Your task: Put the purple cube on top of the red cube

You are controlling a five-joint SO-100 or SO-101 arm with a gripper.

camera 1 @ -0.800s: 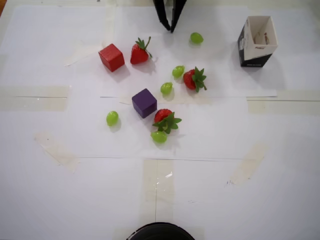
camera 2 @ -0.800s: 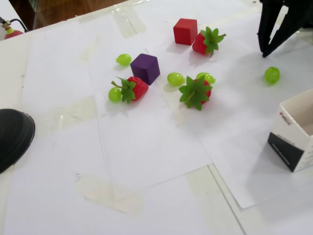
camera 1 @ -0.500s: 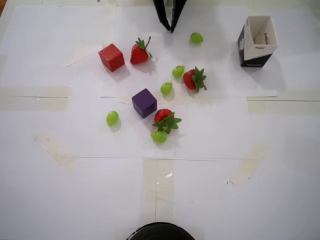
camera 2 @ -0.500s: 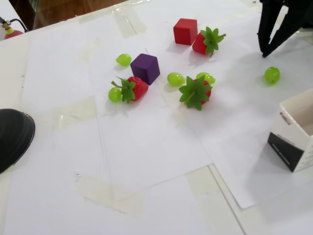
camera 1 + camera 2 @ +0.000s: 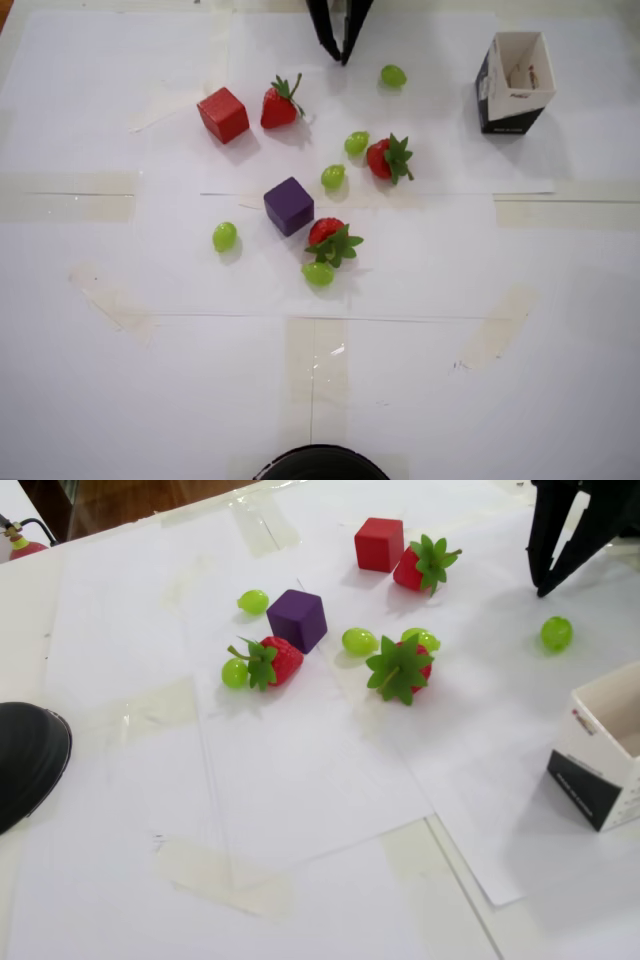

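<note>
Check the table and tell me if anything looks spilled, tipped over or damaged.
Nothing stands out. The purple cube and red cube sit flat and apart, the strawberries and grapes lie loose between them, and the small box stands upright with its top open. The gripper hangs at the far edge, holding nothing.

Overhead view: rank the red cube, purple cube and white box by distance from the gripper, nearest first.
1. Red cube, lower left of the gripper.
2. Purple cube, below it; close to the red cube's distance.
3. White box, to its right, farthest.
</note>
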